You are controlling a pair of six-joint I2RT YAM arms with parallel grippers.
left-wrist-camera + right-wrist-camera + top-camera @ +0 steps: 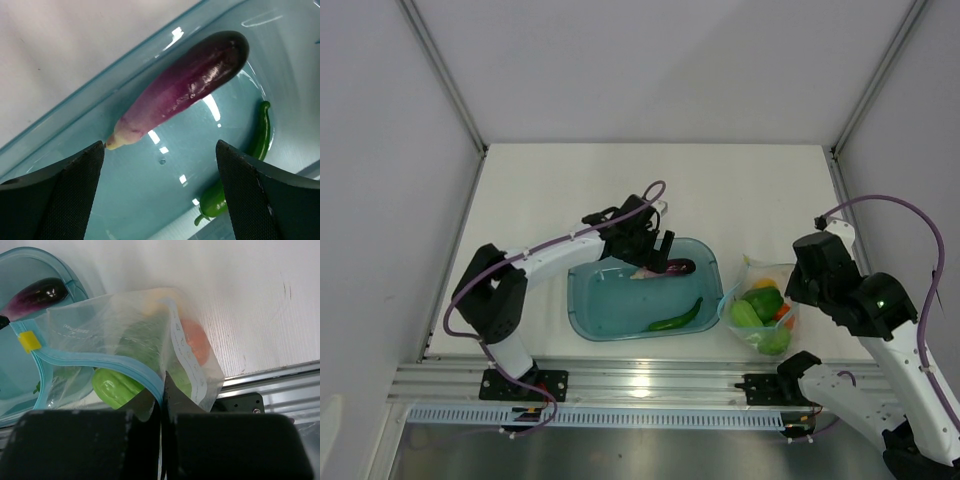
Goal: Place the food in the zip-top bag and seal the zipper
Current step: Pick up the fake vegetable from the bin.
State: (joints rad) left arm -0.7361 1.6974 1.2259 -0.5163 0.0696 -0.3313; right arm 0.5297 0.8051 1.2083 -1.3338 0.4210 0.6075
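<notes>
Left pincer (160, 145) wide open, empty, just above eggplant (185, 87) in blue tub (590, 300); chili (677, 318) alongside. Right pincer (161, 390) clamped on zipper (100, 362) of bag (100, 325). Bag on desk (570, 190), right of tub, with food (763, 303) inside.

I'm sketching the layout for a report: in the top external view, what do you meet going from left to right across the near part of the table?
left arm's base → blue tub → zip-top bag → right arm
</notes>
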